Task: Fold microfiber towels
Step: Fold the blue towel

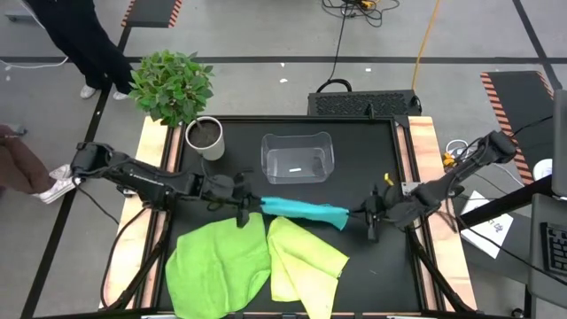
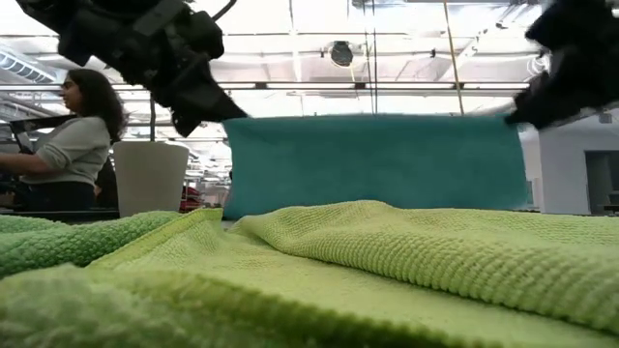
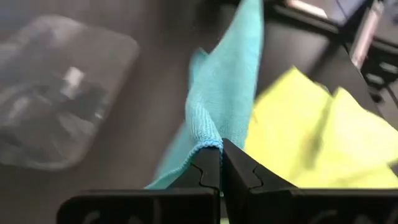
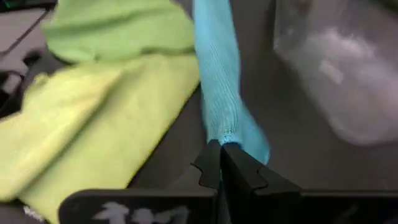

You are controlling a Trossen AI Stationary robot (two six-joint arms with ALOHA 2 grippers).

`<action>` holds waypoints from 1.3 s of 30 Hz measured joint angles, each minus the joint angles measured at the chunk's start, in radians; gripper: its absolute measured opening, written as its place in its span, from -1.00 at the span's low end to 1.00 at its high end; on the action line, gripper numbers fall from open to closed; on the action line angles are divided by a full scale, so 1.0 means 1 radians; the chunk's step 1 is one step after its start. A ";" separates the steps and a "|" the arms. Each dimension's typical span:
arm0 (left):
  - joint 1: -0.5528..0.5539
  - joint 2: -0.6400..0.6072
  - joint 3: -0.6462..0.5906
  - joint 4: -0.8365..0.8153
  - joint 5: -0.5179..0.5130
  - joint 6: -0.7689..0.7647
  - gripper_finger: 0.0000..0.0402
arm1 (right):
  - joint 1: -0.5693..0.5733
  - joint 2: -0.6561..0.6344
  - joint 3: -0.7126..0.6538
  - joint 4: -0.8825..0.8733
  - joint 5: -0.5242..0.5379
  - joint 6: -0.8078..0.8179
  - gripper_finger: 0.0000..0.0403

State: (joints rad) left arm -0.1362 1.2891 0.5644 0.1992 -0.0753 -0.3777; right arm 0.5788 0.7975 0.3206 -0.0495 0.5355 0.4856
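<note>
You have the soft turquoise blue microfiber towel (image 1: 304, 209) pinched at one corner by the left gripper (image 1: 243, 211) and at the opposite one by the right gripper (image 1: 370, 215), both sets of jaws clamped tight, so it hangs stretched between them above the black surface (image 1: 372, 159). Keep that top edge taut and level. Lower both ends together so it drapes flat, short of the bright green microfiber towel (image 1: 217, 261) and pale yellow-green microfiber towel (image 1: 306, 257) lying just beyond the jaws.

No text, label, brand, number or sign can be read in any view.
</note>
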 joint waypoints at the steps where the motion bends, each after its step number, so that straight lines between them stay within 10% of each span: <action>1: -0.024 0.012 0.000 0.003 -0.001 -0.015 -0.99 | 0.003 0.022 -0.024 0.045 -0.017 0.026 -1.00; 15: -0.298 0.230 0.000 0.103 -0.077 -0.158 -0.98 | 0.137 0.311 -0.165 0.541 -0.068 0.157 -0.99; 25: -0.380 0.382 0.000 0.246 -0.080 -0.171 -0.64 | 0.224 0.490 -0.167 0.786 -0.173 0.183 -0.67; 39: -0.396 0.207 0.000 0.223 -0.141 -0.047 -0.32 | 0.134 0.506 -0.166 0.842 0.096 0.071 -0.36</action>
State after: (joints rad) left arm -0.5327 1.4957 0.5640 0.4223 -0.2159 -0.4246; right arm 0.7132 1.3033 0.1547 0.7930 0.6319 0.5569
